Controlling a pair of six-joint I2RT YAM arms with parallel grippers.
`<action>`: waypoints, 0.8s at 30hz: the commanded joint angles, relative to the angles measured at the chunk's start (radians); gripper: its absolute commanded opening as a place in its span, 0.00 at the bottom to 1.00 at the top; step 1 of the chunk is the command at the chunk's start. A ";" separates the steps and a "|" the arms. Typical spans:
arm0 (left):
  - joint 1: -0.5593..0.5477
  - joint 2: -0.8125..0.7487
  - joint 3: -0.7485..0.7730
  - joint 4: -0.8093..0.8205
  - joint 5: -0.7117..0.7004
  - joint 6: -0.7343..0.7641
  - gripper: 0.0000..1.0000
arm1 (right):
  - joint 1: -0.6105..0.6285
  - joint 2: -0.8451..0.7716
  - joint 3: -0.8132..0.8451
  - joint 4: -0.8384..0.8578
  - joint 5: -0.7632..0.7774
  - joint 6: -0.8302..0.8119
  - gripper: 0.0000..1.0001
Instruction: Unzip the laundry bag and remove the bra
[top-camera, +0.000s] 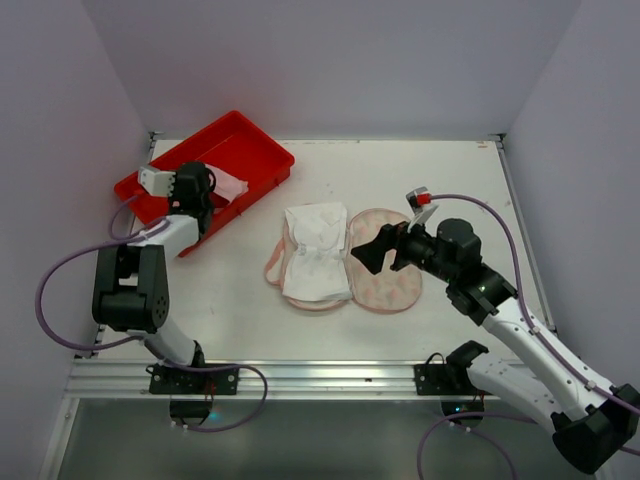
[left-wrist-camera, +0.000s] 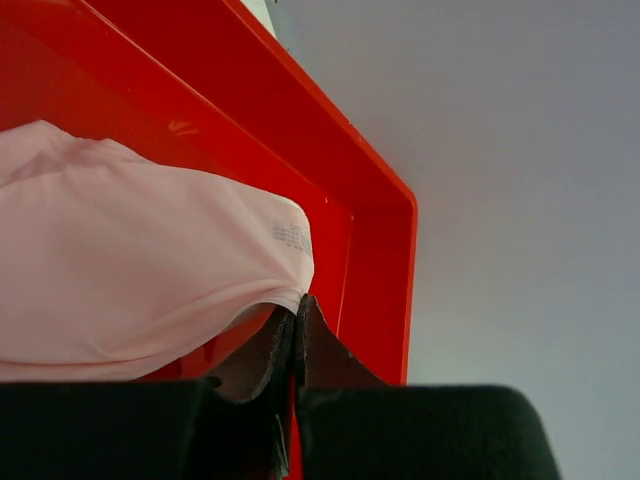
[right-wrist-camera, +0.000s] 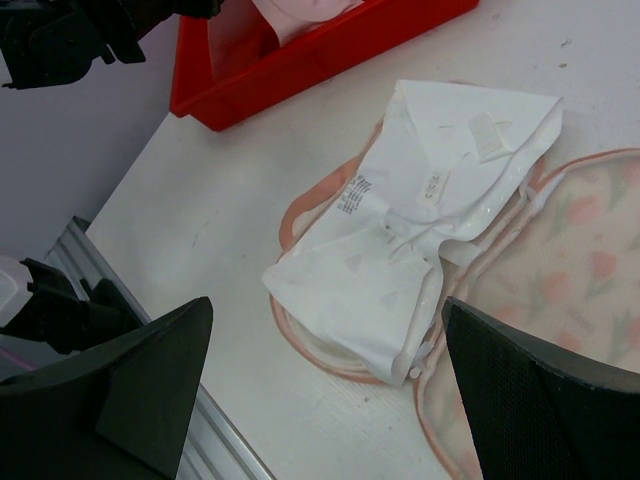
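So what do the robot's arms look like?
The left arm and the right arm both have white links and chunky black joints, and each has a purple cable. The left tool and the right tool are black, with wide flat fingers. A small red-and-white part sits by the right one.

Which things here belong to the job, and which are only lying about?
For the job: laundry bag, lying open; white bra on one half of it.
Also for the job: red tray; pink garment held over it by the left gripper.
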 joint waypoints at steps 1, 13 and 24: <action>-0.007 0.058 0.065 0.087 -0.082 -0.003 0.04 | -0.001 -0.009 -0.009 0.028 -0.017 -0.005 0.99; -0.007 0.241 0.206 0.182 0.030 0.087 0.13 | -0.001 -0.026 -0.010 0.002 0.012 -0.019 0.99; 0.018 0.191 0.212 0.239 -0.041 0.232 0.19 | -0.001 -0.067 -0.027 0.001 0.020 -0.019 0.99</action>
